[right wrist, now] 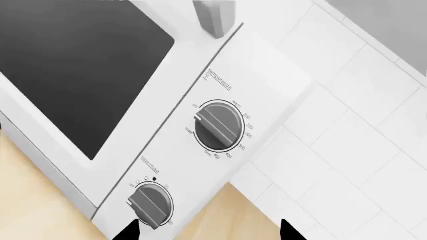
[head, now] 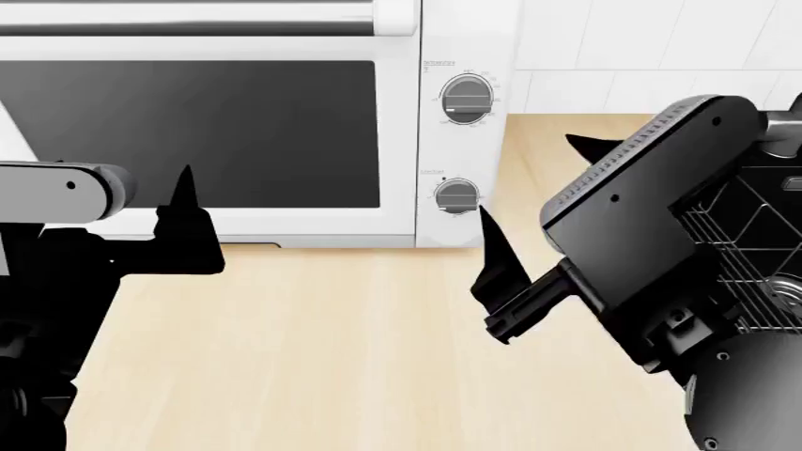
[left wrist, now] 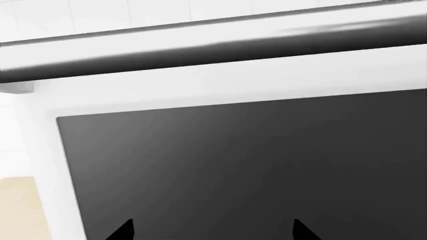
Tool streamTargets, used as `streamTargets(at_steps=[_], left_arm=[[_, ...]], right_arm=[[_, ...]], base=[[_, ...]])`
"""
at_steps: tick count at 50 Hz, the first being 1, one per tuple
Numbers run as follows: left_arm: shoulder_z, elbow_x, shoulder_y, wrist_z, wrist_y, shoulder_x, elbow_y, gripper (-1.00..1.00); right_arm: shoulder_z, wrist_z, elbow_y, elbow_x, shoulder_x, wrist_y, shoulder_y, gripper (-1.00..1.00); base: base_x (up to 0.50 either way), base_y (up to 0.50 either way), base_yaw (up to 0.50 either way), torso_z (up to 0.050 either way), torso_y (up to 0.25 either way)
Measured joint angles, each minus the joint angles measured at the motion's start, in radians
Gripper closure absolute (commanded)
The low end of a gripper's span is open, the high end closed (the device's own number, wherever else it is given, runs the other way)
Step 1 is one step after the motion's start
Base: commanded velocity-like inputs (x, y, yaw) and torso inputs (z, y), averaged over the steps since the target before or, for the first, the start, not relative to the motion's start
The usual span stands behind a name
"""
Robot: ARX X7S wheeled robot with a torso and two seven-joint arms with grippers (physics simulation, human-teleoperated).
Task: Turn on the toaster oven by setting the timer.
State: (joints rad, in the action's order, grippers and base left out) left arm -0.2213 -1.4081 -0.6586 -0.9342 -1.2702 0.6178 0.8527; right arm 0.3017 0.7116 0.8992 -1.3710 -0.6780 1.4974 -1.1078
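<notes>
The oven [head: 251, 132] stands at the back of the wooden counter [head: 326, 357] against the tiled wall [head: 626, 47], its two knobs in a column right of the dark door; the lower one, the timer knob [right wrist: 152, 204], reads as not yet turned, so the task looks barely begun. The right gripper [head: 491, 272] hangs just in front of and to the right of that knob, jaws spread and touching nothing. The left gripper [head: 186, 221] faces the glass door [left wrist: 253, 170], jaws likewise apart, so the approach, grasp and twist all remain.
</notes>
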Motion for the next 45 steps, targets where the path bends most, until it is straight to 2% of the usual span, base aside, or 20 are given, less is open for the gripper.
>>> streamTargets(at_steps=[14, 23, 33, 45], left_arm=[[0.004, -0.006, 0.004, -0.005, 0.014, 0.006, 0.001, -1.0], [0.007, -0.01, 0.004, -0.01, 0.021, 0.01, 0.0, -1.0], [0.014, -0.009, 0.002, -0.011, 0.029, 0.013, -0.005, -1.0], [0.02, -0.005, 0.004, -0.011, 0.038, 0.017, -0.006, -1.0]], right_arm=[[0.348, -0.152, 0.057, 0.293, -0.09, -0.041, -0.107, -1.0], [0.519, -0.2, 0.054, 0.433, -0.12, -0.086, -0.142, -1.0], [0.637, -0.224, 0.051, 0.517, -0.131, -0.118, -0.159, -1.0], [0.688, -0.222, 0.043, 0.542, -0.131, -0.129, -0.159, -1.0]], base=[[0.0, 0.0, 0.0, 0.0, 0.0], [0.0, 0.0, 0.0, 0.0, 0.0], [0.0, 0.0, 0.0, 0.0, 0.0], [0.0, 0.0, 0.0, 0.0, 0.0]])
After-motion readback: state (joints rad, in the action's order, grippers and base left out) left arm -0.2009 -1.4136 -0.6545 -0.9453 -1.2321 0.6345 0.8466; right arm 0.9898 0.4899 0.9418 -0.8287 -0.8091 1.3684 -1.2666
